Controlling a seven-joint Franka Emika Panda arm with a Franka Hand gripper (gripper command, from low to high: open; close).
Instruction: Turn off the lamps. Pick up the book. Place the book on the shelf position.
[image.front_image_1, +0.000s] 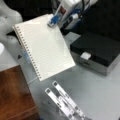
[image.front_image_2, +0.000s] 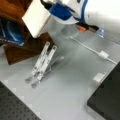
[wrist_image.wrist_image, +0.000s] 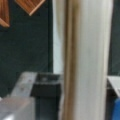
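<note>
In a front view the book (image.front_image_1: 43, 47) is already off the tabletop (image.front_image_1: 100, 95): the claw (image.front_image_1: 53, 22) is clenched on its top edge and holds it in the air, tilted, so the pick-up looks done and the placing is left. A white lamp shows here, but I cannot tell whether that step is finished. The book is a white, ruled notebook with a spiral binding down its long side toward the view's left. It hangs above and to the view's right of the shelf position (image.front_image_1: 15, 95), a reddish-brown wooden block, and does not touch it. A metal slatted rack (image.front_image_1: 66, 102) lies below the book, and a black-topped silver box (image.front_image_1: 97, 51) sits to the book's right.

In a front view from the opposite side the book (image.front_image_2: 36, 17) shows its plain white face, gripped by the claw (image.front_image_2: 48, 6), raised just over the shelf position (image.front_image_2: 27, 48), with the rack (image.front_image_2: 42, 63) beside the block.

In the wrist view the book (wrist_image.wrist_image: 85, 60) fills the middle as a pale upright edge; corners of the shelf position (wrist_image.wrist_image: 30, 5) show at the top left.
</note>
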